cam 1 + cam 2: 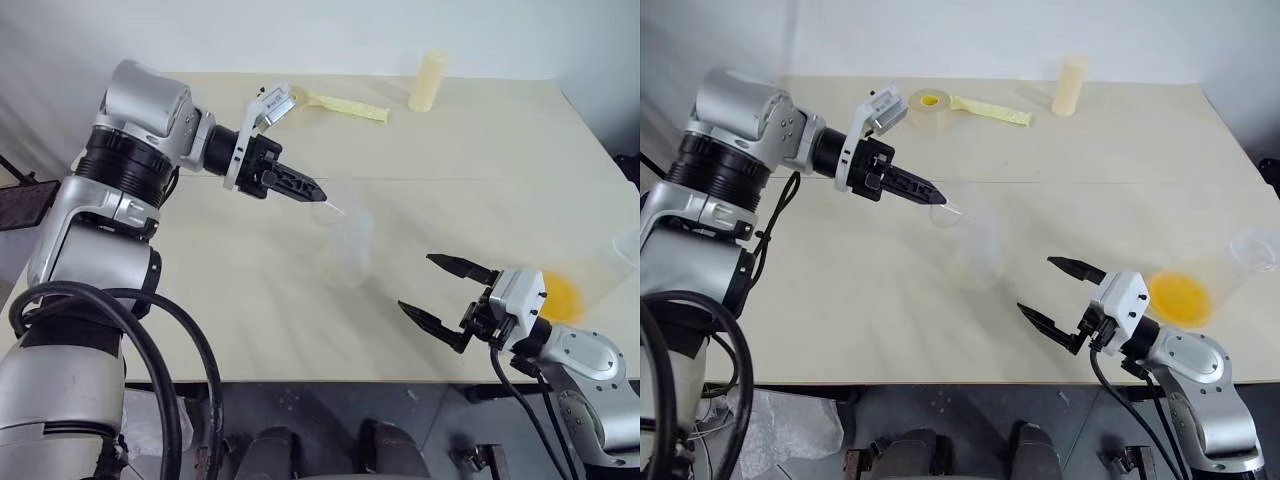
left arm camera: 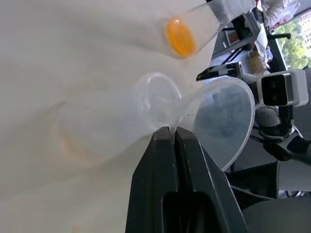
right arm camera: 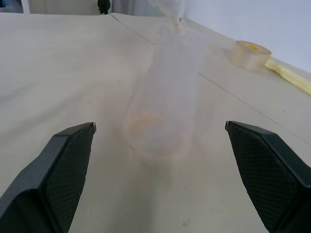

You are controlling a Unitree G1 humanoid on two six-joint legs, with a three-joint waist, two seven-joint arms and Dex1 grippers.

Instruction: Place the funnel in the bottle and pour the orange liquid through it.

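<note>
Your left claw (image 2: pixel 173 133) pinches the funnel (image 2: pixel 224 121) just beside the bottle (image 2: pixel 114 124) mouth; right claw (image 1: pixel 448 300) spread.

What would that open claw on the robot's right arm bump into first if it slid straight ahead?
Most likely the clear, colourless flask-like bottle, standing on the table straight ahead of the right gripper, between its open fingers. Nothing seems to lie between, though depth is uncertain.

Open tabletop (image 1: pixel 250 300) from 6 to 9 o'clock of the bottle (image 1: pixel 345 250); blocked at 4 by the cup (image 1: pixel 1215 280), at 12 by the cream cylinder (image 1: pixel 428 82).
</note>
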